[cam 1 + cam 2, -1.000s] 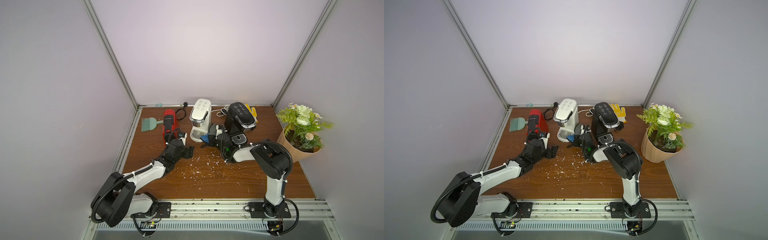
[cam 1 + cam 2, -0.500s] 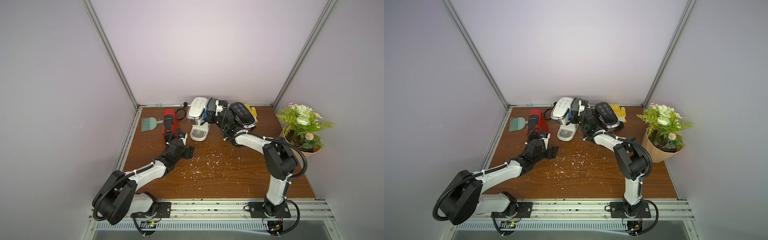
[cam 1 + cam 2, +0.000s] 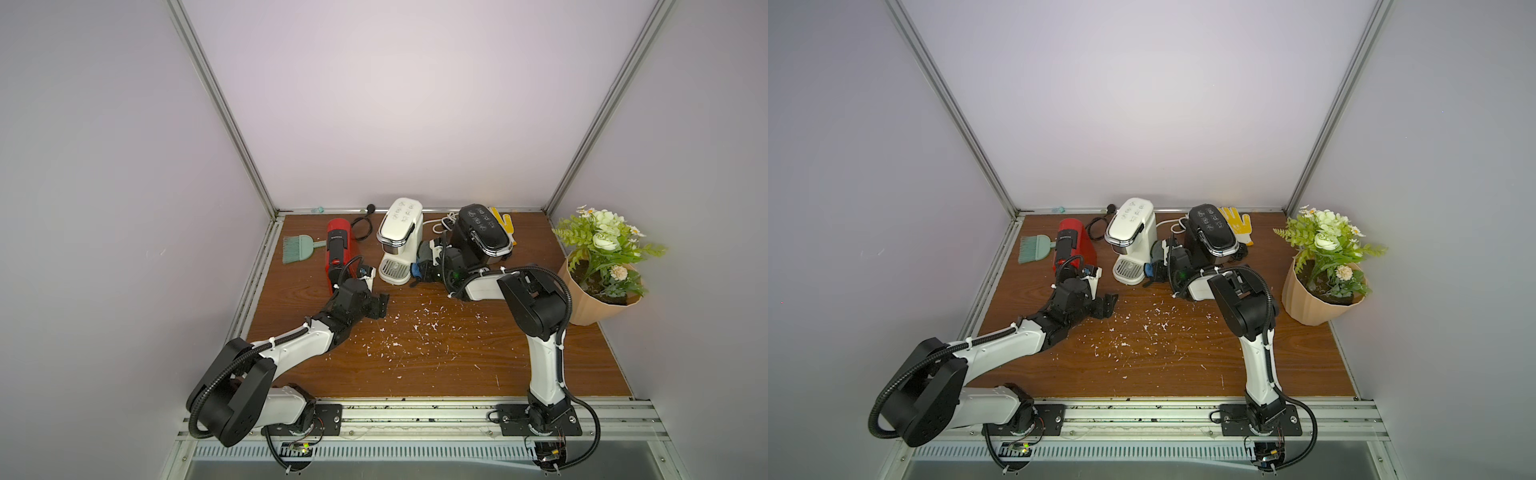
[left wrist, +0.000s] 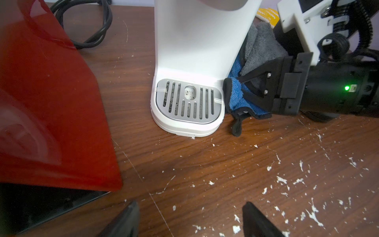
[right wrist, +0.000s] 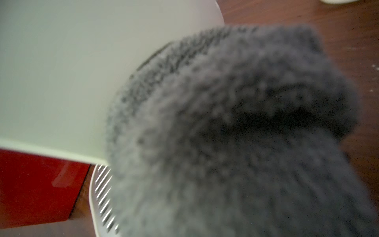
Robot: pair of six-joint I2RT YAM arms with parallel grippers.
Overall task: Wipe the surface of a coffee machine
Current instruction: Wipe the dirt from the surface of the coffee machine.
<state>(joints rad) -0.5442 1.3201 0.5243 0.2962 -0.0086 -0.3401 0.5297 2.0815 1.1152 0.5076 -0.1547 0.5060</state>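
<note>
Right gripper [image 4: 243, 83] is clamped on a folded cloth [image 4: 260, 47] with fluffy grey pile on one face and blue on the other. We note it pressed low against the smooth side wall of the white coffee machine [image 3: 400, 232]. Only the left wrist view shows the machine's slotted metal drip grille [image 4: 187, 101] clearly; the right wrist view is mostly blurred grey pile. Left gripper [image 3: 376, 306] hangs in front of the machine, fingers spread wide, over the crumb-strewn wooden table [image 3: 436, 365].

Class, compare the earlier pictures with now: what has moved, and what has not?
The right gripper, shut on the cloth, swept up the side of the white coffee machine, then back down beside its drip tray. The left gripper stayed open and still.
</note>
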